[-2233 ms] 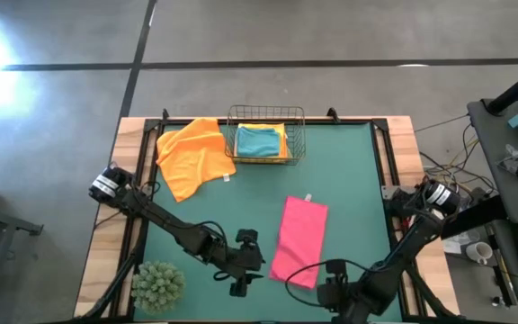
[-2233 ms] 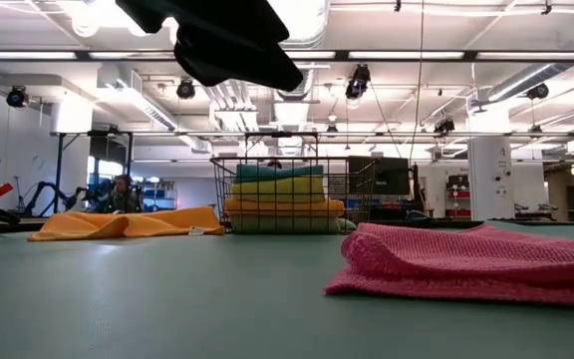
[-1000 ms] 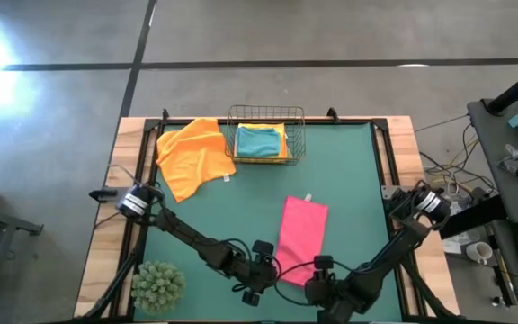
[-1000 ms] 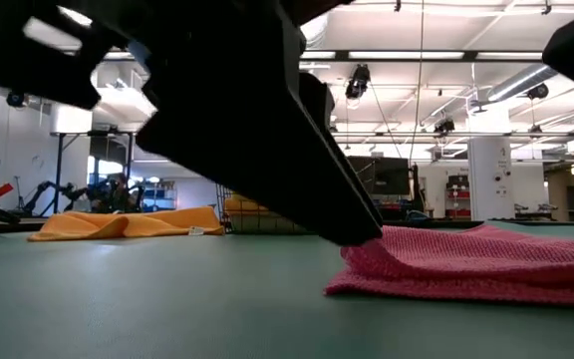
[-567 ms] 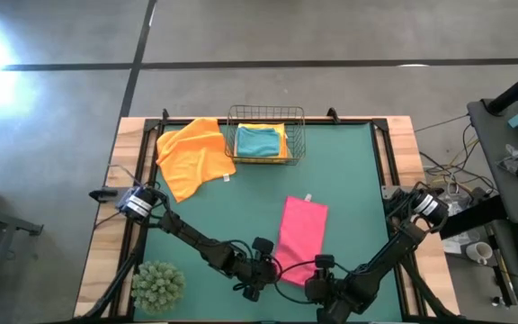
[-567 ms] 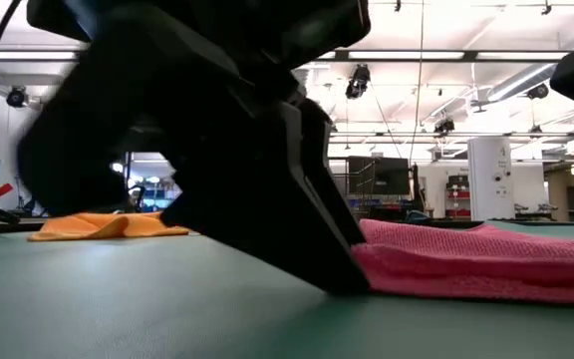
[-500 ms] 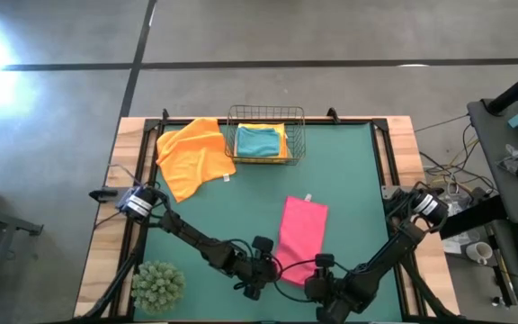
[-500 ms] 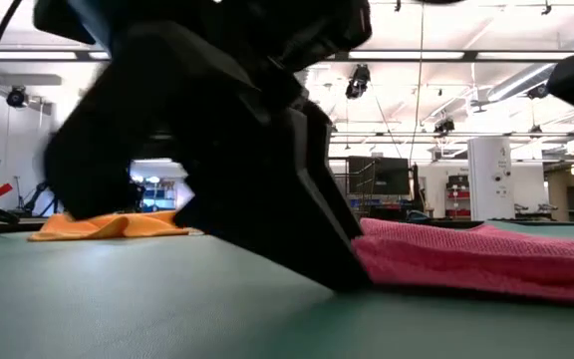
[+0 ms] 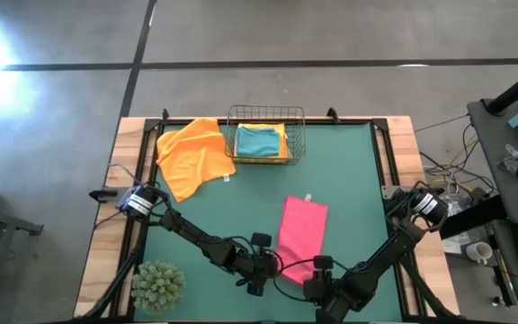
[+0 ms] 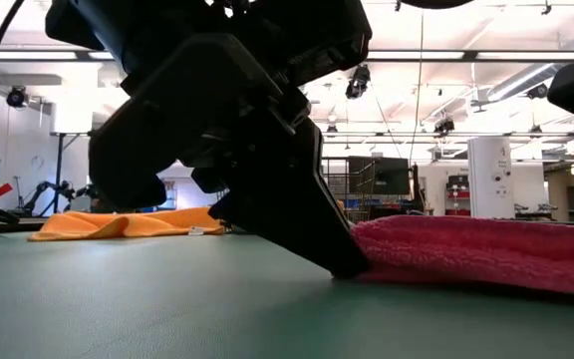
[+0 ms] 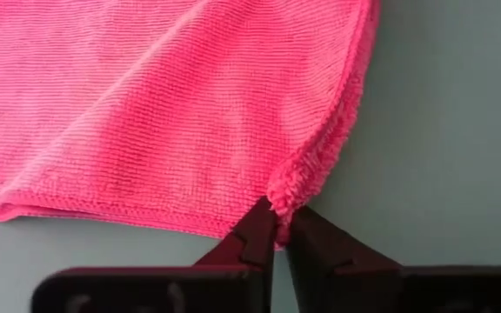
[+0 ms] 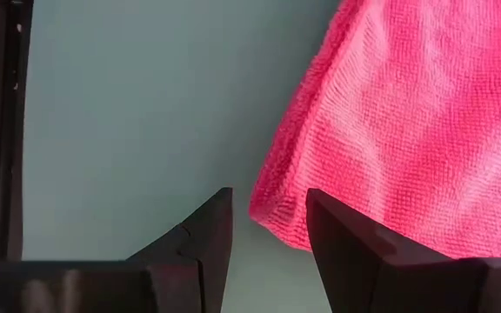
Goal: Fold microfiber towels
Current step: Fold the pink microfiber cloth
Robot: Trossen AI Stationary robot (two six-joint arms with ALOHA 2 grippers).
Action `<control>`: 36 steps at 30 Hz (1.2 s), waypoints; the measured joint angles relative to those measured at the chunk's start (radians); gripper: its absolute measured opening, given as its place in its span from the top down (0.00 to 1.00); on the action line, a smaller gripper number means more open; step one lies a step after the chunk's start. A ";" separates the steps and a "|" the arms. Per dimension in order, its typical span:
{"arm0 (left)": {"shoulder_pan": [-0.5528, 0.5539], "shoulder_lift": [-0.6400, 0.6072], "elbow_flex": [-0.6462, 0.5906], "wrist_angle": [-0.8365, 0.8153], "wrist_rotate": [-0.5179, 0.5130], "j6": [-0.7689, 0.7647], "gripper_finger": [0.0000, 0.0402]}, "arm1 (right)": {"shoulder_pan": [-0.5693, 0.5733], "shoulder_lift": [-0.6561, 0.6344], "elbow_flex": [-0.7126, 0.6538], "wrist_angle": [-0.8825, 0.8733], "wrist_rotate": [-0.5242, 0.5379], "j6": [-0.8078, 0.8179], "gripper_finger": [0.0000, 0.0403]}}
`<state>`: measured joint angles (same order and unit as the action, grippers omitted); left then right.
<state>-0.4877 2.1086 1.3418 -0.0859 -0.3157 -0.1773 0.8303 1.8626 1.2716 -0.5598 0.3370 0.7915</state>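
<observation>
Pink towel (image 11: 146,104) corner pinched by left gripper (image 11: 278,228) jaws; right gripper (image 12: 266,228) jaws spread at its edge.

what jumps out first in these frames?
The pink towel, folded into a long strip near the table's front edge, with both grippers at its near end. The left gripper is shut on a corner of its edge; the right gripper sits open around the other near corner. Farther back, an orange towel lies crumpled beside a wire basket of folded towels.
</observation>
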 joint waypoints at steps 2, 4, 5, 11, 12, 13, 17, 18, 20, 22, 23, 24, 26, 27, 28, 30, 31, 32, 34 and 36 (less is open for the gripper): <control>0.000 0.000 0.000 0.001 0.000 0.000 0.98 | -0.002 0.003 -0.003 0.000 0.000 -0.004 0.65; 0.000 0.000 0.000 0.001 0.000 0.000 0.97 | -0.004 0.009 -0.015 0.001 0.000 -0.004 0.65; 0.000 0.000 0.000 0.001 0.000 0.000 0.97 | -0.007 0.014 -0.019 -0.003 0.000 -0.003 0.65; -0.001 0.000 -0.001 0.007 0.001 -0.001 0.96 | -0.024 0.027 -0.023 0.009 0.002 -0.013 0.65; -0.001 0.000 -0.001 0.008 0.002 -0.001 0.96 | -0.026 0.027 -0.023 0.011 0.002 -0.026 0.66; -0.001 0.000 -0.001 0.008 0.004 -0.001 0.96 | -0.028 0.027 -0.024 0.014 -0.001 -0.032 0.66; -0.001 0.000 -0.001 0.008 0.004 -0.002 0.96 | -0.032 0.028 -0.027 0.024 -0.008 -0.033 0.73; -0.001 0.000 -0.001 0.008 0.004 -0.002 0.96 | -0.032 0.028 -0.027 0.025 -0.009 -0.033 0.76; -0.001 0.000 0.000 0.008 0.004 -0.004 0.96 | -0.033 0.029 -0.027 0.026 -0.018 -0.029 0.85; -0.002 0.000 0.007 0.007 0.010 -0.007 0.96 | -0.034 0.029 -0.021 0.024 -0.032 -0.026 0.94; -0.004 -0.002 0.012 0.001 0.011 -0.023 0.96 | -0.034 0.029 -0.016 0.020 -0.037 -0.021 0.96; -0.005 -0.005 0.018 -0.008 0.013 -0.046 0.96 | -0.034 0.028 -0.010 0.018 -0.041 -0.017 0.96; -0.007 -0.011 0.035 -0.017 0.026 -0.093 0.96 | -0.034 0.026 0.004 0.003 -0.044 -0.008 0.97; -0.009 -0.013 0.046 -0.029 0.033 -0.110 0.96 | -0.032 0.023 0.012 -0.001 -0.044 -0.003 0.97; -0.011 -0.014 0.059 -0.043 0.052 -0.122 0.96 | -0.031 0.020 0.022 -0.007 -0.046 0.000 0.98; -0.015 -0.014 0.088 -0.074 0.114 -0.132 0.96 | -0.026 0.007 0.046 -0.037 -0.046 0.015 0.98; -0.015 -0.014 0.103 -0.090 0.157 -0.132 0.96 | -0.022 0.002 0.057 -0.062 -0.045 0.025 0.98; -0.017 -0.014 0.120 -0.111 0.185 -0.133 0.96 | -0.017 -0.004 0.067 -0.087 -0.045 0.035 0.98; -0.026 -0.014 0.156 -0.186 0.196 -0.145 0.96 | -0.005 -0.008 0.088 -0.134 -0.045 0.062 0.98; -0.034 -0.014 0.190 -0.280 0.193 -0.159 0.96 | 0.010 -0.020 0.105 -0.152 -0.042 0.089 0.98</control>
<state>-0.5214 2.0945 1.5318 -0.3656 -0.1226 -0.3363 0.8403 1.8430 1.3766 -0.7121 0.2953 0.8805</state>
